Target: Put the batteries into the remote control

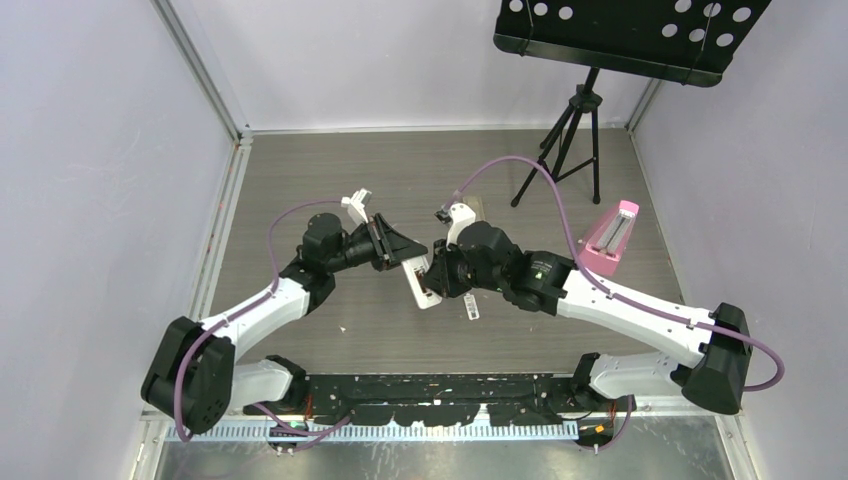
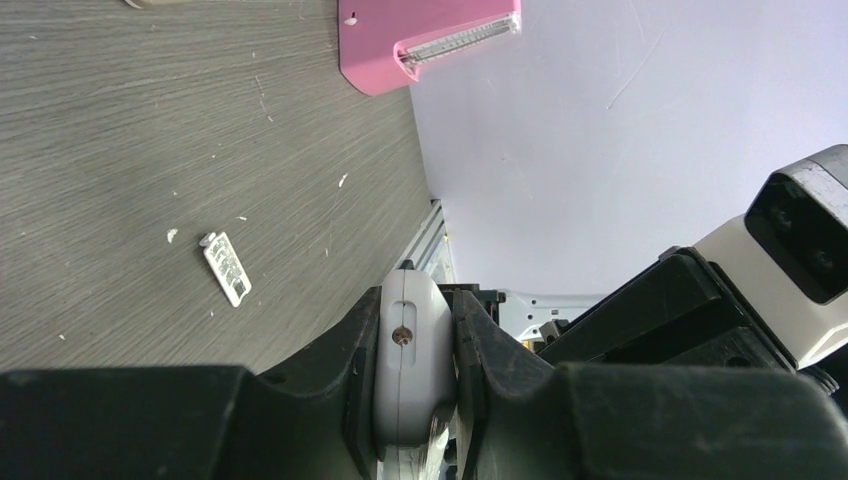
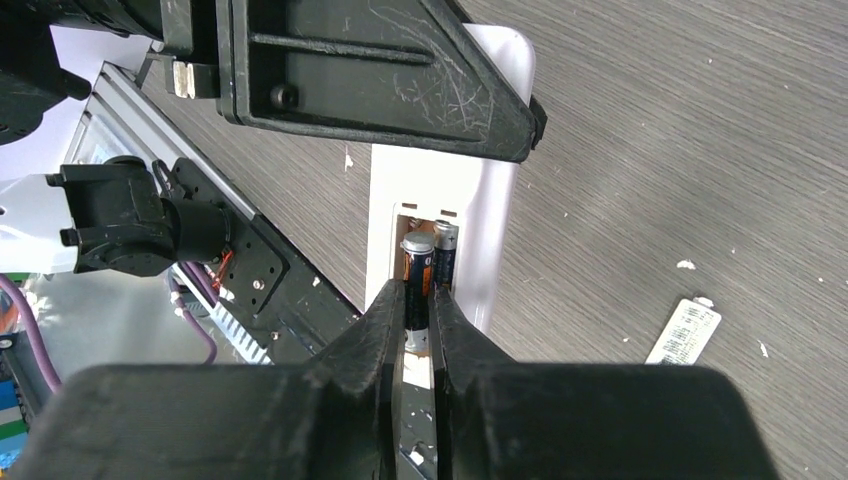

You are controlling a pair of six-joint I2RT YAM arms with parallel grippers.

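Note:
The remote control (image 1: 422,283) is white, held off the table between both arms. My left gripper (image 1: 392,246) is shut on its far end; in the left wrist view the rounded white end (image 2: 410,350) sits clamped between the jaws at my left gripper (image 2: 415,320). In the right wrist view the remote (image 3: 497,215) shows its open battery recess. One battery (image 3: 446,255) lies in the recess. My right gripper (image 3: 417,305) is nearly shut at a second battery (image 3: 416,270), dark with an orange band, which lies in the recess beside the first. The right gripper also shows in the top view (image 1: 440,272). Other batteries are out of view.
A small white bar with a dark label (image 1: 470,310) lies on the table under the right arm, seen too in both wrist views (image 2: 227,268) (image 3: 685,330). A pink wedge (image 1: 611,236) stands at the right. A tripod music stand (image 1: 575,130) is at the back.

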